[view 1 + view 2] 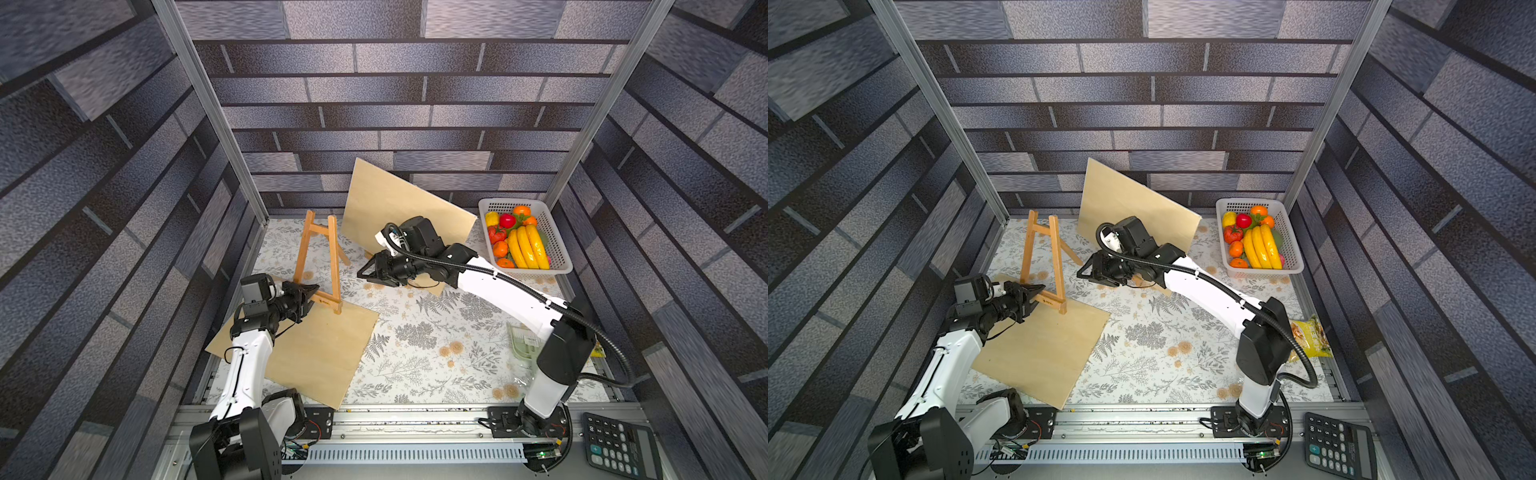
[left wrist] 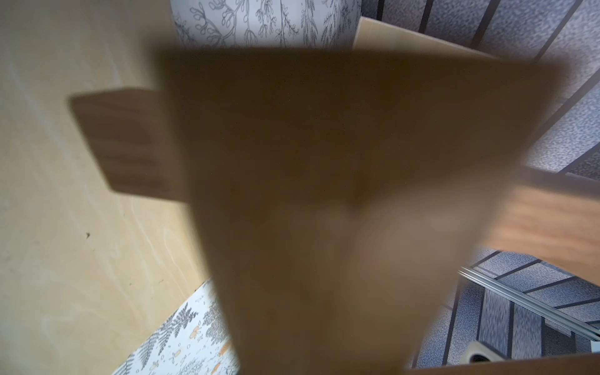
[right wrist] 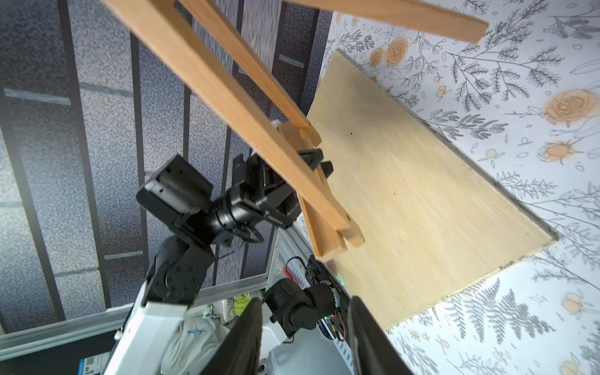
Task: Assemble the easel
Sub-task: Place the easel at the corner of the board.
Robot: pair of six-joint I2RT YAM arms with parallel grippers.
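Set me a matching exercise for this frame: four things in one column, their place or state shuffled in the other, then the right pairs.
Things:
1. easel
2. near board
3. far board
4. basket

Place or state:
A. holds fruit
B. stands tilted on edge
C. clamped at its bottom rail by the left gripper
D. lies flat on the tablecloth

Pairs: 1-C, 2-D, 3-B, 4-A.
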